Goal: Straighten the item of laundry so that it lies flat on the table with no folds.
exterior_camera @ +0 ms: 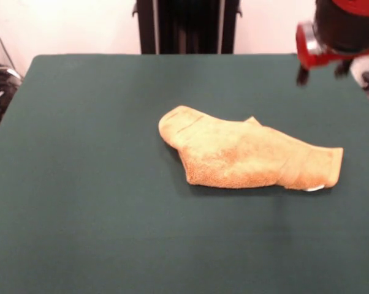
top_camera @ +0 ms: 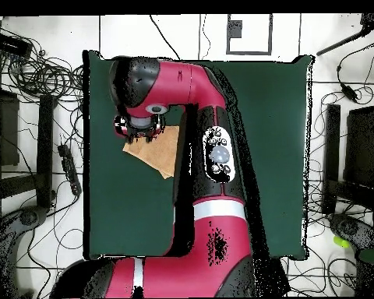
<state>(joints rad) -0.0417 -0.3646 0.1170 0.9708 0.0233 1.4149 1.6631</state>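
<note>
Table [exterior_camera: 80,202]: green cloth, your towel [exterior_camera: 246,156] lies rumpled mid-table.
Arm [top_camera: 198,132]: bent above the towel's end.
Claw [exterior_camera: 322,70]: raised clear; it is spread wide.

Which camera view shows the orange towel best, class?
The front view: the towel lies in full sight on the green table, bunched, with folds and a white tag showing at one end. In the overhead view the robot's arm covers part of it, leaving about half showing.
</note>
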